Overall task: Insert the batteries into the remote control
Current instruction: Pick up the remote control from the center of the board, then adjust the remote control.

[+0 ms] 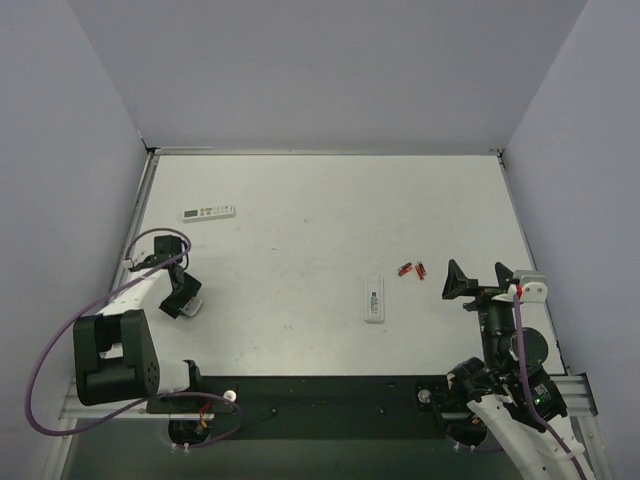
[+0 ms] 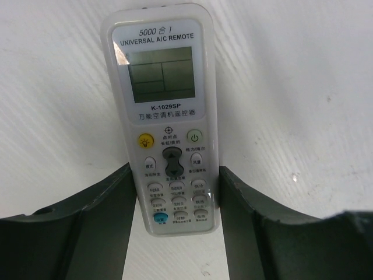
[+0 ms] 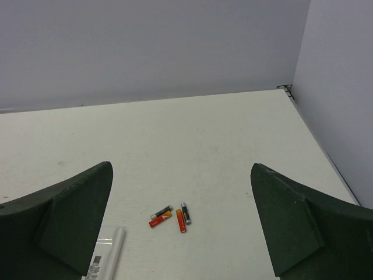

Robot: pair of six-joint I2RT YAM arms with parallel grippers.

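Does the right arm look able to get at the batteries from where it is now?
Probably yes. The batteries lie in the open on the table ahead of the right gripper, whose jaws stand wide open, with nothing between. The remote control lies off to one side, apart from them.

The white display remote (image 2: 166,125) reads "UNIVERSAL A/C REMOTE" and "K-1029SP".

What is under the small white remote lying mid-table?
Only the white table shows around the remote control, which lies flat on it. Its underside is covered, so nothing beneath it can be made out. The batteries lie apart from it, on the table.
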